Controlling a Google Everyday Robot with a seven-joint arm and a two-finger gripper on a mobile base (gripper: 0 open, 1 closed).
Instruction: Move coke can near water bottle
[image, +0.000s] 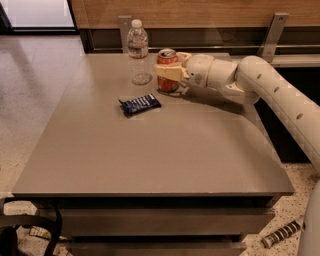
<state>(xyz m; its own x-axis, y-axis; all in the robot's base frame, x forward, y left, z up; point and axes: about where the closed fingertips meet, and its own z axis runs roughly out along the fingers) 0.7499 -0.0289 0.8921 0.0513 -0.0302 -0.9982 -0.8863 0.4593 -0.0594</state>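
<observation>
Table (150, 150), grey-brown and flat-topped, is filling most of the frame, its far edge running along a wooden wall panel (200, 12) at the top. White robot arm (280, 95) is entering from the right edge and reaching leftward over the upper right part of the tabletop. Gripper (166, 71) is sitting at the arm's left end, in the upper middle of the frame, with its 2 cream fingers (170, 72) opening around the coke can; 1 finger is crossing the can's front face. Water bottle (138, 52) is standing upright near the table's far edge, just left of the gripper, clear with a white cap. Coke can (167, 57) is standing upright just beside the bottle on its right, not touching it; its base is resting on the tabletop. Dark blue snack wrapper (140, 104) is lying flat on the table, below and slightly left of the can, apart from both can and bottle.
</observation>
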